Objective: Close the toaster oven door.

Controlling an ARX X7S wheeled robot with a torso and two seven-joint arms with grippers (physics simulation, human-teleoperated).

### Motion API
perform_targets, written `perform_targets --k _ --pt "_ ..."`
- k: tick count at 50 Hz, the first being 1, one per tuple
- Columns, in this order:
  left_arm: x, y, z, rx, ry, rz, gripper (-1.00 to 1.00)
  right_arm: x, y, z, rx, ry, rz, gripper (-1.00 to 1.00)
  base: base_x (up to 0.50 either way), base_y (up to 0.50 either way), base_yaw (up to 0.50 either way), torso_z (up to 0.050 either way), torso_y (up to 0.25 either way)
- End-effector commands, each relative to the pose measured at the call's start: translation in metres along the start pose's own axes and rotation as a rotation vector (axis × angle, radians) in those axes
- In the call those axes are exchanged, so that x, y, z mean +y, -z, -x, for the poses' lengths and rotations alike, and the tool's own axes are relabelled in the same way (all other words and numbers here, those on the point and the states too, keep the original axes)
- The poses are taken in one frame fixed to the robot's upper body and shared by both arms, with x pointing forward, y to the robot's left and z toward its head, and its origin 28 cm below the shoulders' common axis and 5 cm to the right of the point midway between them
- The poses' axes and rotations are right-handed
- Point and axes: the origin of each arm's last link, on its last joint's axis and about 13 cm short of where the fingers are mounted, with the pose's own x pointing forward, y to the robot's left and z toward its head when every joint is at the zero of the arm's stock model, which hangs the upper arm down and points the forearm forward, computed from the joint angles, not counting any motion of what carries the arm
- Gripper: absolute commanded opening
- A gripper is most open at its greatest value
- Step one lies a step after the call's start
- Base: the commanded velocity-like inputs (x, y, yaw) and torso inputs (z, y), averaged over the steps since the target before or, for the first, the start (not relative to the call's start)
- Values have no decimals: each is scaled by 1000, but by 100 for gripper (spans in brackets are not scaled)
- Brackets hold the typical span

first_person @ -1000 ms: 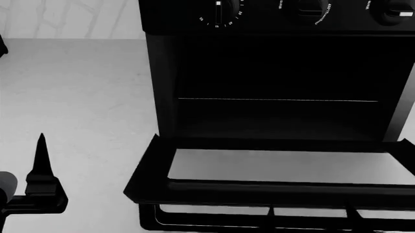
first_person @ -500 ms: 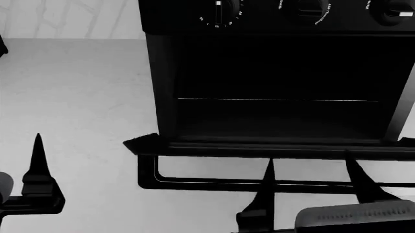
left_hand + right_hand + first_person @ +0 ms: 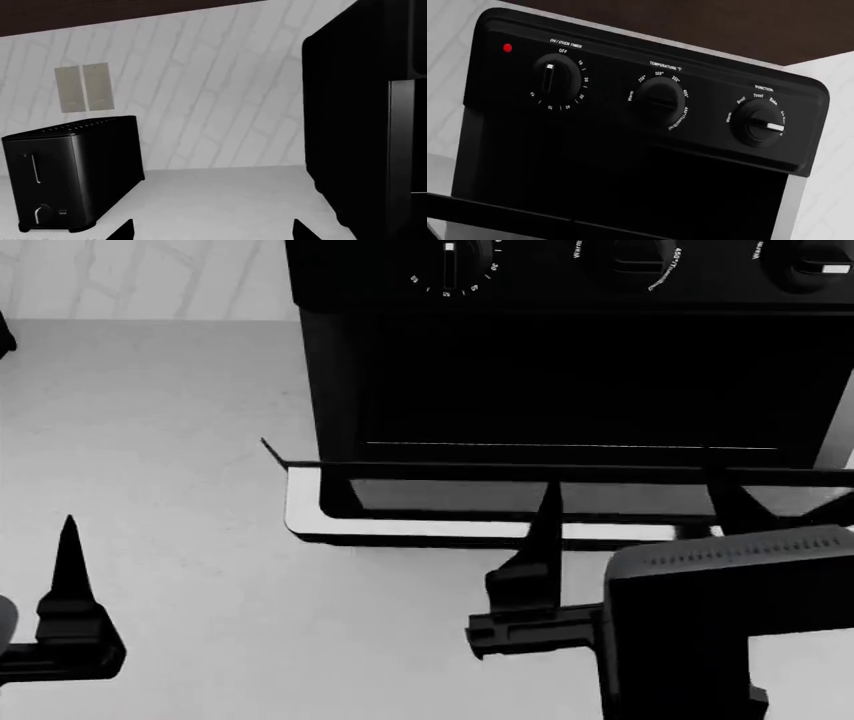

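Toaster oven door point(image 3: 534, 472) tilted partway up, pane a narrow grey strip

Grey and black only, no colour except one red lamp point(image 3: 507, 48) on the toaster oven point(image 3: 574, 370) and the dark brown cabinet above. Flat, soft light all over, from no clear side. Pale counter point(image 3: 160, 440) left of the toaster oven, evenly lit, with hardly any shadow beside it. Deep black inside the toaster oven, nothing to make out but one thin bright line. White strip of shine along the toaster oven door point(image 3: 534, 530), just below the toaster oven. Sharp everywhere, no blur. Straight edges, no bending near the corners. Small white dial words crisp and easy to read.
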Motion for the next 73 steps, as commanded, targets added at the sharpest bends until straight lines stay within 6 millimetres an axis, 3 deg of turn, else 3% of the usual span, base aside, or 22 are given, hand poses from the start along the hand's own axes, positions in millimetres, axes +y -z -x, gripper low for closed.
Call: perform_targets --k 1,31,61,73 --pt "1 2 -1 0 -1 1 100 12 41 -34 273 -164 -74 100 0 0 5 0 0" --pt "7 -1 -2 -4 -24 -1 100 16 50 -97 339 -200 -71 100 2 1 3 0 0" --pt "7 -2 -3 -4 -31 -5 100 13 73 -190 449 -144 -32 100 16 3 10 2 0" --pt "9 -1 -3 -1 -36 -4 100 14 73 -195 458 -128 -25 100 28 1 12 3 0"
